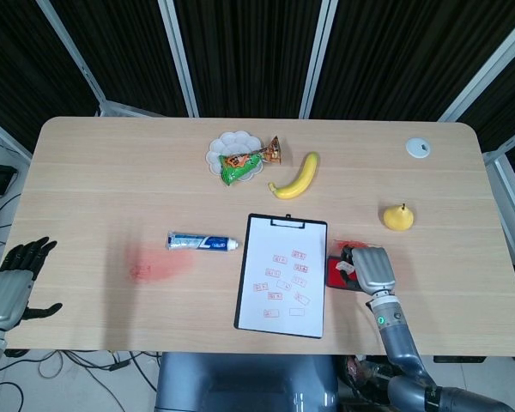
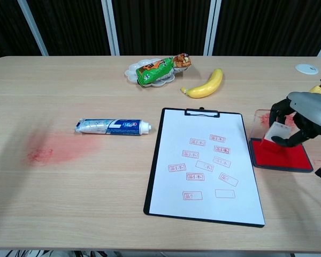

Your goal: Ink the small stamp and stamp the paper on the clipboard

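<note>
My right hand (image 2: 302,119) (image 1: 368,268) hangs over the red ink pad (image 2: 281,155) (image 1: 336,274), gripping the small white stamp (image 2: 275,133), which is lifted clear of the red surface. Left of the pad lies the black clipboard (image 2: 152,171) (image 1: 240,283), its white paper (image 2: 203,166) (image 1: 283,279) bearing several red stamp marks. My left hand (image 1: 13,283) stays off the table's left front corner, fingers spread and holding nothing; the chest view does not show it.
A toothpaste tube (image 2: 113,126) lies left of the clipboard, with a red smear (image 2: 53,149) on the table to the left of it. A banana (image 2: 206,84), a snack bag on a white dish (image 2: 159,69) and a pear (image 1: 397,217) sit further back. A white disc (image 2: 307,68) is at far right.
</note>
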Robot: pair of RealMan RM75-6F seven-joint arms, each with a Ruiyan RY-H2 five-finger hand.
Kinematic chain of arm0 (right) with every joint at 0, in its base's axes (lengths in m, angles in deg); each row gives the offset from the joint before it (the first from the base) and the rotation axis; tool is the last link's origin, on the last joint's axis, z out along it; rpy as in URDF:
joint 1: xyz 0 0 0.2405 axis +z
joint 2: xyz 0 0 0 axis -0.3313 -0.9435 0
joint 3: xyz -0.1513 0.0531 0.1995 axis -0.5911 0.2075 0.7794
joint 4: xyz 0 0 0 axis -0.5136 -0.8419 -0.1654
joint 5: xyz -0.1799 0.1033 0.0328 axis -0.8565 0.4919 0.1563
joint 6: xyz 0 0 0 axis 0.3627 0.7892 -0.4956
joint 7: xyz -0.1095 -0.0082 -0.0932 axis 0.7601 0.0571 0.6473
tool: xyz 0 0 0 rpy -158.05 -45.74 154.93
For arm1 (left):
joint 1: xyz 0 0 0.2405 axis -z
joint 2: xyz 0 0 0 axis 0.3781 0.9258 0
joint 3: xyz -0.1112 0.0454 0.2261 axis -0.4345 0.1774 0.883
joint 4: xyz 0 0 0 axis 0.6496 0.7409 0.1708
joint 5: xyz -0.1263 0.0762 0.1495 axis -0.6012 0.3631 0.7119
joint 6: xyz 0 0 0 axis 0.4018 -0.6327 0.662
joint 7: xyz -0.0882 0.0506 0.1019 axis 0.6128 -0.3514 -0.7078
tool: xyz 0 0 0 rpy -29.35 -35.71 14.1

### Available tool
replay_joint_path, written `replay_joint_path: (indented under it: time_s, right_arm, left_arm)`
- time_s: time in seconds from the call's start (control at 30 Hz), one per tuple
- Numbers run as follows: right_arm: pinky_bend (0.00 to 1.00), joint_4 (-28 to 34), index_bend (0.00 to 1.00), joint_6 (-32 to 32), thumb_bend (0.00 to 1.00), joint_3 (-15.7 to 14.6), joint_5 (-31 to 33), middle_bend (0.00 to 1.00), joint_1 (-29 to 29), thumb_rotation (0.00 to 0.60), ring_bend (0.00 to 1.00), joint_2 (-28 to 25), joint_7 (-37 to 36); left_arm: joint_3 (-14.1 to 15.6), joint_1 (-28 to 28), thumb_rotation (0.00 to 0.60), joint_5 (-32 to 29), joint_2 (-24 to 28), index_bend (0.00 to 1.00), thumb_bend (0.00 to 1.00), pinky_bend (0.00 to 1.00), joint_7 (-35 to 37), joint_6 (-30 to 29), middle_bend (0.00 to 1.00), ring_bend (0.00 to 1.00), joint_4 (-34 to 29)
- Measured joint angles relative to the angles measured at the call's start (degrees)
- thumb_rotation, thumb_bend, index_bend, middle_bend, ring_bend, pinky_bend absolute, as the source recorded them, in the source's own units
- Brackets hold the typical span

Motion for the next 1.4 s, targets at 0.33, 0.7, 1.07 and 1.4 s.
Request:
replay_joint_path:
  time_s: [0.33, 0.7, 1.07, 1.4]
  right_arm:
    - [0.82, -1.8, 0.86, -0.7, 0.72, -0.7, 1.2, 0.77, 0.1, 0.6, 0.85, 1.3, 0.5]
    - [0.82, -4.5, 0.87, -1.8, 0.73, -1.8, 2.2, 0.77, 0.4, 0.6, 0.85, 3.1, 1.3]
    - [0.82, -2.4, 0.87, -0.6, 0.73, -0.9, 1.3, 0.77, 0.9, 0.6, 0.85, 2.7, 1.1]
    - [0.82, 7.2, 0.87, 2.1, 0.73, -0.2, -0.9, 0.77, 1.6, 0.6, 0.85, 1.1, 3.6]
  left_arm:
    - [0.0, 0.1, 0.6, -0.2, 0.0, 0.0, 0.02, 0.0, -0.2, 0.3, 0.0, 0.0, -0.1]
    - [0.0, 0.3, 0.6, -0.5, 0.1, 0.0, 0.02, 0.0, -0.3, 0.7, 0.0, 0.0, -0.3]
    - [0.0, 0.3, 0.6, -0.7, 0.2, 0.0, 0.02, 0.0, 0.0, 0.9, 0.0, 0.0, -0.5]
    - [-0.1, 0.5, 0.6, -0.7, 0.3, 0.0, 0.02, 0.0, 0.5, 1.2, 0.0, 0.0, -0.4]
